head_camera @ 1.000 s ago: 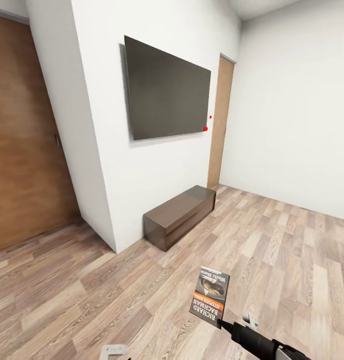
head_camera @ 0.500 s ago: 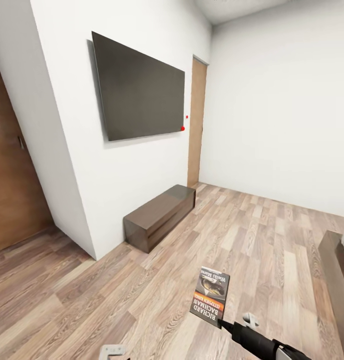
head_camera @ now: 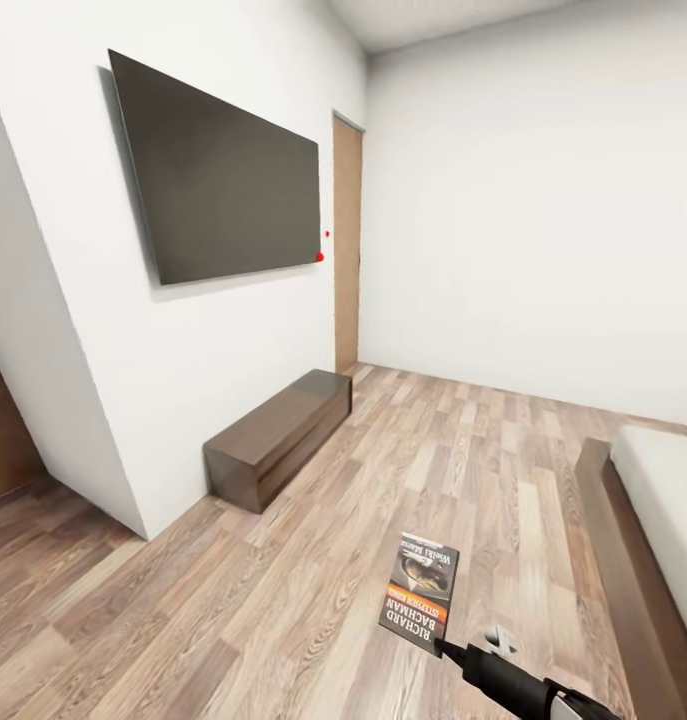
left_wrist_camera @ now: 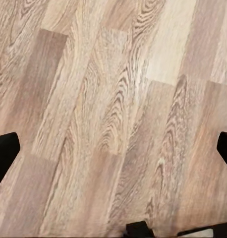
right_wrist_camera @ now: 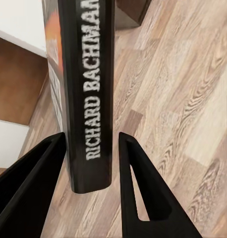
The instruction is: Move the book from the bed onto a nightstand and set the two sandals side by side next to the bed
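You are in a white-walled bedroom with a brown plank floor (head_camera: 283, 600); a big dark screen (head_camera: 218, 185) hangs at the upper left, a low brown bench (head_camera: 278, 435) sits under it, and the bed (head_camera: 648, 530) shows at the right edge. Your right gripper (right_wrist_camera: 91, 163), at the bottom of the frame, is closed on the book (head_camera: 419, 592), held up over the floor; your left gripper (left_wrist_camera: 113, 153) is spread wide over bare planks, holding nothing.

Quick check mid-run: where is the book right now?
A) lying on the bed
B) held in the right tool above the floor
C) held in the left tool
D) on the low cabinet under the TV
B: the book sits clamped between the right tool's fingers, with plank floor beneath it.
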Tool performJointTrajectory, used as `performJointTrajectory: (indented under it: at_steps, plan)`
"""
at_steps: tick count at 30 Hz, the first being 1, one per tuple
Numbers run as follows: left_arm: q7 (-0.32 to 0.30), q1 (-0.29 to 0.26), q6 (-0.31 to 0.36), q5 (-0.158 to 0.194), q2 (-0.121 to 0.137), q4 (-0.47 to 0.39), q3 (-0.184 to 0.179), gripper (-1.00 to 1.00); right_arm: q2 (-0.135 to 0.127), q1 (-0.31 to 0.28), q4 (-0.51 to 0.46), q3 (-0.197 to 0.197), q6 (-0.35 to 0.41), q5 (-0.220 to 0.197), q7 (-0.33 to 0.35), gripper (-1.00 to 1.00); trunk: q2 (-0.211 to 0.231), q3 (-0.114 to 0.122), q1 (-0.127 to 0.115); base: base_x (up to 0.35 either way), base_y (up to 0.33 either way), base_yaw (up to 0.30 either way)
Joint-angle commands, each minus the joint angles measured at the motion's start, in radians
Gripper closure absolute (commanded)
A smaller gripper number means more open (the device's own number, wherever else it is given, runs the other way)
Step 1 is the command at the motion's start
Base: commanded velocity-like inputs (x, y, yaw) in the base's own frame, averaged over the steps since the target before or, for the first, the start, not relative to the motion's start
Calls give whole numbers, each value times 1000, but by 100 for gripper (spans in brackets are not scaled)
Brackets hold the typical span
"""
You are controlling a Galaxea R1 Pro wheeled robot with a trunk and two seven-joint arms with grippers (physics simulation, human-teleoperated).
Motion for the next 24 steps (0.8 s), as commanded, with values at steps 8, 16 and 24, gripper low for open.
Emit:
performJointTrajectory:
  at_steps: [8, 16, 24]
  plan:
    - [-1, 15, -16, -85, -1, 0, 9, -100, -1, -1, 0, -5, 6, -7, 4, 100, -1, -1, 0, 0, 0, -283]
    - [2, 16, -16, -85, -1, 0, 12, -100, -1, -1, 0, -5, 6, -7, 3, 100, -1, -1, 0, 0, 0, -283]
    - [14, 16, -16, -79, 2, -1, 24, -100, -1, -1, 0, -5, 6, -7, 2, 100, -1, -1, 0, 0, 0, -283]
